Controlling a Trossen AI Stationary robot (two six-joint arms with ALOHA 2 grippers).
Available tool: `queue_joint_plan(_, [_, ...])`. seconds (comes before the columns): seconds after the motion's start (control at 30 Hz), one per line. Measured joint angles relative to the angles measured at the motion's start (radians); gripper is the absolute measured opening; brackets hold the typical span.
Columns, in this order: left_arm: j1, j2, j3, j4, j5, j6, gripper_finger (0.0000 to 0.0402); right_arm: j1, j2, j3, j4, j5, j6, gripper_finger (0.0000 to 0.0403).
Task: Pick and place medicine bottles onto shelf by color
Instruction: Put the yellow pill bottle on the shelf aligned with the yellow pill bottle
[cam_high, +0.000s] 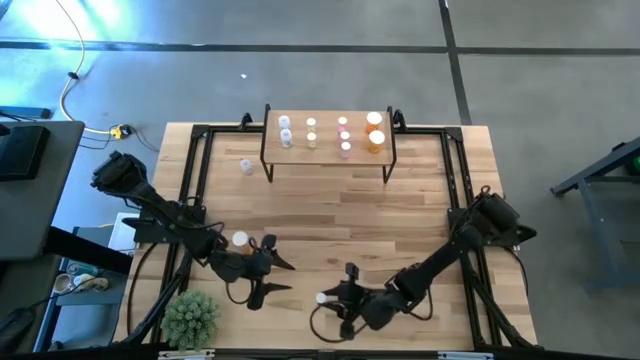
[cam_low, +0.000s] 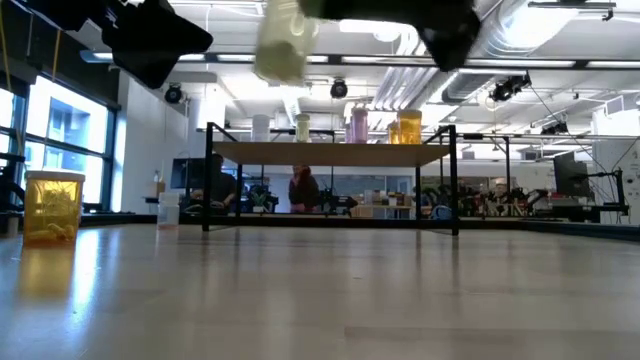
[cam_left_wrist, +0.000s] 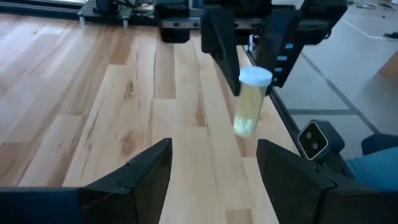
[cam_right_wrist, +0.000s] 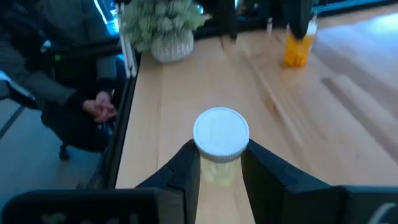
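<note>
A pale yellow bottle (cam_right_wrist: 221, 146) with a white cap is gripped between the fingers of the right gripper (cam_high: 325, 299), held clear of the table (cam_high: 330, 215) near its front edge, as seen in the left wrist view and the low view. The left gripper (cam_high: 278, 275) is moving in to take it, fingers spread and empty. An orange bottle (cam_high: 240, 240) is left standing by the left arm, and a clear bottle (cam_high: 246, 166) beside the shelf (cam_high: 328, 150), on which four colour groups are already lined up, yellow (cam_high: 311, 131) second from the left.

Risks, as judged: the grip is taken high, just under the cap, so the bottle could be tilted or slipped during the long carry to the far shelf. The yellow slot is flanked closely by clear and pink bottles; neighbours could be knocked over by the fingers on descent. The open left gripper is nearing the bottle and could knock it. A potted plant (cam_high: 190, 318) sits at the front corner, out of the way.
</note>
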Motion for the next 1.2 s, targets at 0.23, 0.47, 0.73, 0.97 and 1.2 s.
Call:
queue_joint_plan(0.23, [0.0,0.077,0.0,0.125,0.011,0.015,0.0225,-0.055,0.0,0.075,-0.021,-0.04,-0.06,0.0092])
queue_joint_plan(0.47, [0.0,0.142,0.0,0.23,0.019,0.024,0.0225,-0.087,0.0,0.113,-0.043,-0.076,-0.072,0.0092])
queue_joint_plan(0.73, [0.007,0.147,0.0,0.268,0.023,0.032,0.0225,-0.109,0.0,0.115,-0.03,-0.079,-0.067,0.0092])
queue_joint_plan(0.97, [0.023,0.147,0.0,0.268,0.028,0.027,0.022,-0.124,0.0,0.115,-0.006,-0.082,-0.068,0.0092])
queue_joint_plan(1.2, [0.027,0.147,0.0,0.267,0.038,0.024,0.0171,-0.133,0.0,0.115,-0.007,-0.085,-0.072,0.0092])
